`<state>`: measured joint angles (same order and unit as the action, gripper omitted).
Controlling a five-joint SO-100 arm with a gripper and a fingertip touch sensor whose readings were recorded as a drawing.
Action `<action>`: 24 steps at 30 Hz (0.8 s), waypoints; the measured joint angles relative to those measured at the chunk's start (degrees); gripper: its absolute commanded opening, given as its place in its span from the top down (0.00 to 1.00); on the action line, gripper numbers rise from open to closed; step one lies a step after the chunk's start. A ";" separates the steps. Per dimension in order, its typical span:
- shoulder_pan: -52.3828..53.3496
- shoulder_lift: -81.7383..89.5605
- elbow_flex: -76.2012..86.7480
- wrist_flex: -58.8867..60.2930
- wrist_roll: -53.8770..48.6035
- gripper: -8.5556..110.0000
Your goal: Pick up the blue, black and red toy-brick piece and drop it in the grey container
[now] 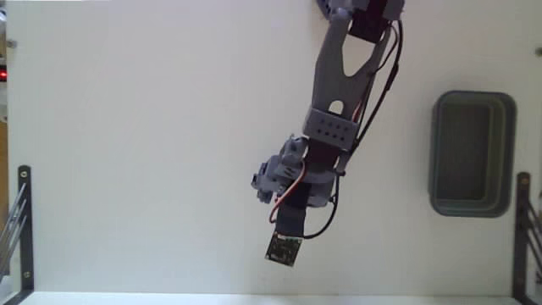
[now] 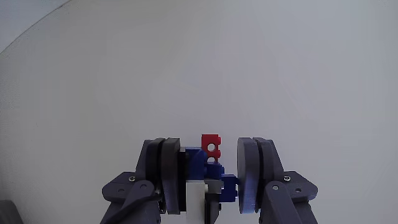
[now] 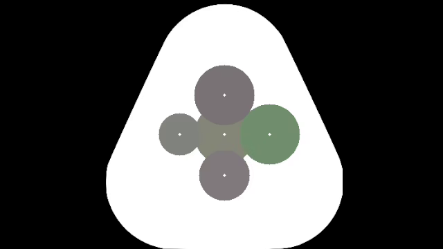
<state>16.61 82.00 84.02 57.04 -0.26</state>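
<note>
In the wrist view the toy-brick piece (image 2: 202, 163), a small cluster of blue, red, white and black bricks, sits between the two round grey pads (image 2: 169, 174) of my gripper (image 2: 210, 145). Both pads touch its blue parts, so the gripper is shut on it. The red brick sticks up at the top. In the fixed view the arm reaches down from the top edge, and its grey gripper end (image 1: 273, 176) covers the piece. The grey container (image 1: 436, 152), a dark tray with a thick rim, lies far to the right of the gripper, and nothing shows inside it.
A small dark circuit board (image 1: 284, 247) with a red wire hangs at the arm's lower end. Dark metal brackets stand at the table's left edge (image 1: 23, 220) and right edge (image 1: 522, 229). White tabletop surrounds the arm, and its front edge runs along the bottom.
</note>
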 measured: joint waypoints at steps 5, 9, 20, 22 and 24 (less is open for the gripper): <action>0.00 0.00 -5.36 5.27 0.09 0.55; 0.00 -0.09 -10.37 9.14 0.09 0.55; 0.00 -2.46 -21.18 17.67 0.09 0.55; 0.00 -3.16 -22.68 19.25 0.00 0.55; 0.00 -3.43 -23.91 19.60 0.00 0.55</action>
<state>16.61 78.57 60.12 76.64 -0.26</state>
